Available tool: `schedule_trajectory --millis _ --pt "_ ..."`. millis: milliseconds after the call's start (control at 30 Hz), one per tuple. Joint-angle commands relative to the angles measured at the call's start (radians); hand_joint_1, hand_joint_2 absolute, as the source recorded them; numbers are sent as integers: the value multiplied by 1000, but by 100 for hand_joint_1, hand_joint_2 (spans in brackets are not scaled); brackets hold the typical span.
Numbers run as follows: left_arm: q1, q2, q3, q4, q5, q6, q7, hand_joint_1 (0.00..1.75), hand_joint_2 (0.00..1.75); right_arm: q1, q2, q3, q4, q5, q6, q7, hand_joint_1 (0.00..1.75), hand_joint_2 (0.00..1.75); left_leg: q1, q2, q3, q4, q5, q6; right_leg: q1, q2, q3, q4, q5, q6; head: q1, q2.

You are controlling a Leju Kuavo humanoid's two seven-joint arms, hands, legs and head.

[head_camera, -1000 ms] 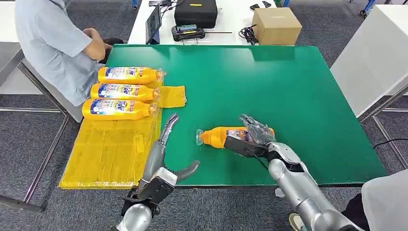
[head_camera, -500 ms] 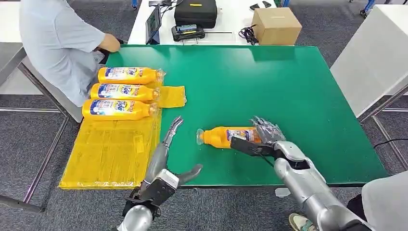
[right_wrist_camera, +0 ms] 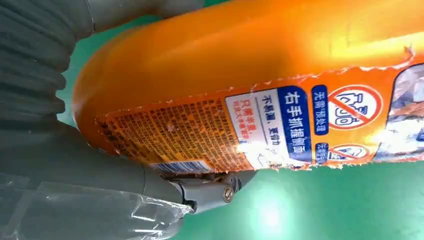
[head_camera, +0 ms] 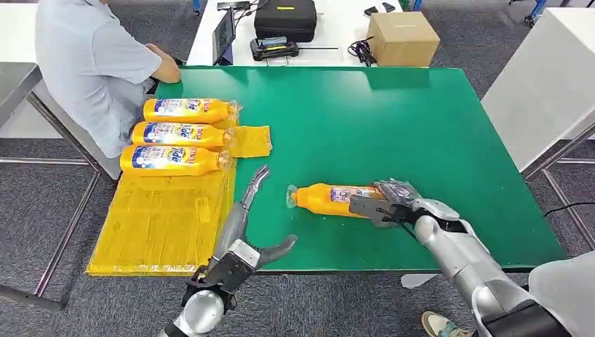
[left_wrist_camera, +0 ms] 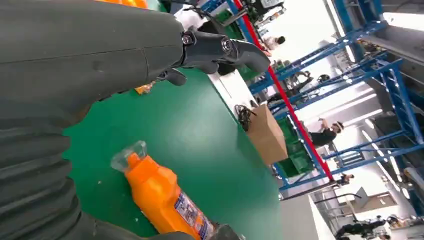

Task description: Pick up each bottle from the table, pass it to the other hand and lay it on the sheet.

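An orange bottle (head_camera: pixel 326 198) lies on its side on the green table (head_camera: pixel 393 119), its clear cap pointing left. My right hand (head_camera: pixel 394 203) wraps round its base end, fingers curled over the top and thumb on the near side. In the right wrist view the bottle's label (right_wrist_camera: pixel 260 125) lies right against the hand. My left hand (head_camera: pixel 245 225) hovers open at the table's front edge, left of the cap, holding nothing; its fingers (left_wrist_camera: pixel 220 47) reach forward, not over the bottle (left_wrist_camera: pixel 165 200). Three more orange bottles (head_camera: pixel 179 133) lie side by side on the yellow sheet (head_camera: pixel 161 217).
A person in a light blue shirt (head_camera: pixel 95 67) sits at the table's far left corner, close to the sheet. Behind the green table a white table holds a black case (head_camera: pixel 284 17) and a cardboard box (head_camera: pixel 403 36). Another white table (head_camera: pixel 547 84) stands to the right.
My right hand slid toward the bottle's base and its fingers went from spread above the bottle to curled round it. The left hand drifted slightly right. The bottle stayed in place.
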Motion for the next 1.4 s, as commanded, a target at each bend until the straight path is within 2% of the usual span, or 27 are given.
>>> schedule_trajectory --millis 33,200,333,433,533,900,933,1067,1133,1333,1400 --pt "-51 31 -42 83 15 15 -10 0 175 -26 35 24 136 -66 -57 -46 175 175 1 1 4 -1 -1 -2 1 0 4 -1 -1 -2 0 0" --pt "-33 18 -26 66 43 33 -28 0 175 16 58 -43 97 -156 -75 -90 175 175 1 1 4 -1 -1 -2 1 1 4 -1 -1 -2 0 0" --pt "21 -22 16 10 203 44 -97 0 175 107 60 -113 -24 -265 -63 -126 175 175 1 1 6 -1 -2 -2 2 0 6 -2 -2 -3 0 0" --pt "48 -56 65 -5 398 37 -103 0 175 179 55 -158 -155 -318 -78 -134 175 175 2 0 4 -1 -2 -2 2 -1 4 -1 -2 -2 0 0" --pt "55 -55 107 8 651 9 -92 0 175 231 65 -199 -306 -376 -70 -113 175 175 1 1 2 -1 -2 -2 1 0 3 -1 -1 -2 0 0" --pt "49 -41 97 17 678 6 -104 0 175 222 64 -200 -319 -383 -62 -93 175 175 0 2 2 0 -2 -2 0 1 2 0 -2 -2 0 0" --pt "57 -51 118 17 736 6 -87 0 175 219 75 -212 -327 -404 -66 -123 175 175 0 2 1 0 -2 -2 1 1 1 0 -1 -2 0 0" --pt "58 -20 105 70 848 -88 -70 0 175 221 99 -201 -421 -452 -29 -137 175 175 0 4 1 -1 -2 -2 0 3 1 0 -1 -2 0 0" --pt "70 -29 99 99 888 -162 -37 0 175 235 112 -185 -443 -472 -9 -137 175 175 0 4 2 -1 -2 -2 0 4 1 0 -1 -3 0 0" --pt "-14 -1 17 194 857 -342 -64 0 175 208 135 -62 -416 -501 79 -183 175 175 1 3 2 -1 -2 -2 1 2 1 0 -1 -3 0 0" --pt "-33 -22 7 223 835 -400 -62 0 175 186 125 -14 -382 -502 116 -221 175 175 0 4 3 -1 -2 -2 1 3 2 0 -1 -3 0 0"
